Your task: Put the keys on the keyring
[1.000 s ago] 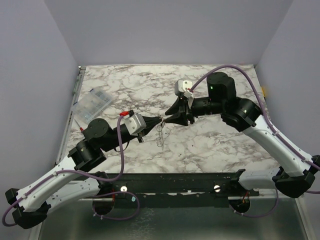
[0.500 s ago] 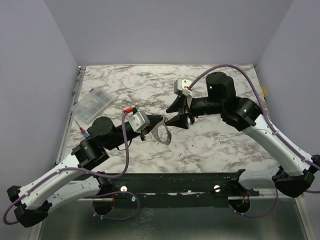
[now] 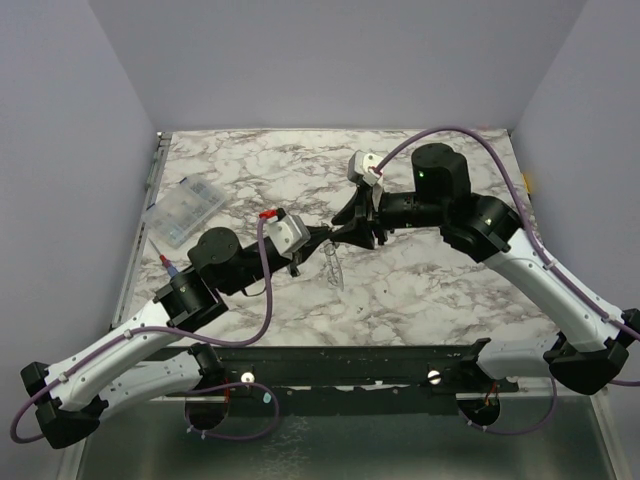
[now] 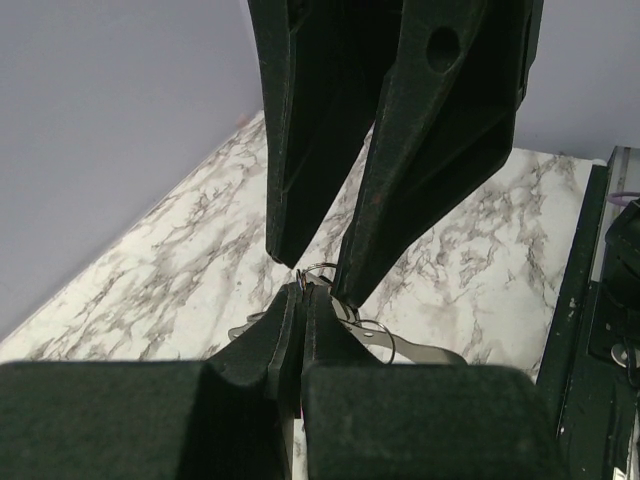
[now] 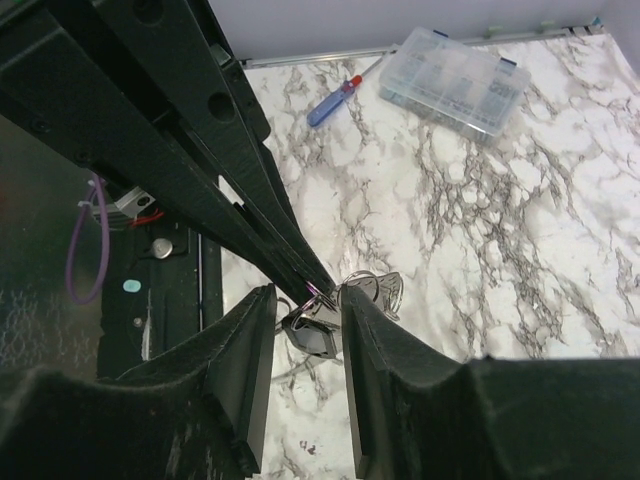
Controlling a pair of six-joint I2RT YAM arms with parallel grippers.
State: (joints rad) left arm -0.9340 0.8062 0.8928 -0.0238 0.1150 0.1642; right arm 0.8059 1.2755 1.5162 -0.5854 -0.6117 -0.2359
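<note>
**Operator:** Where is the ring?

**Spotter:** Your thin silvery wire keyring (image 3: pixel 333 266) hangs over the middle of the white-and-grey marble table (image 3: pixel 450 290), right under the spot where your two arms meet tip to tip. Your left gripper (image 3: pixel 322 238) holds it. Its fingers are pressed together, with the wire pinched at their very tips.

**Operator:** And my other side?

**Spotter:** Your right gripper (image 5: pixel 310 300) stands narrow. Its two fingers (image 5: pixel 240 380) sit either side of the small dark oblong key (image 5: pixel 315 338), just below the left tips. I cannot tell you whether the pads press it. Silvery flat blades (image 5: pixel 378 290) hang just beside that key.

**Operator:** Anything else on the table?

**Spotter:** Your clear rectangular plastic box (image 3: pixel 185 210) and the blue-handled screwdriver (image 5: pixel 335 100) lie well apart from all this, by the table's left edge.
</note>
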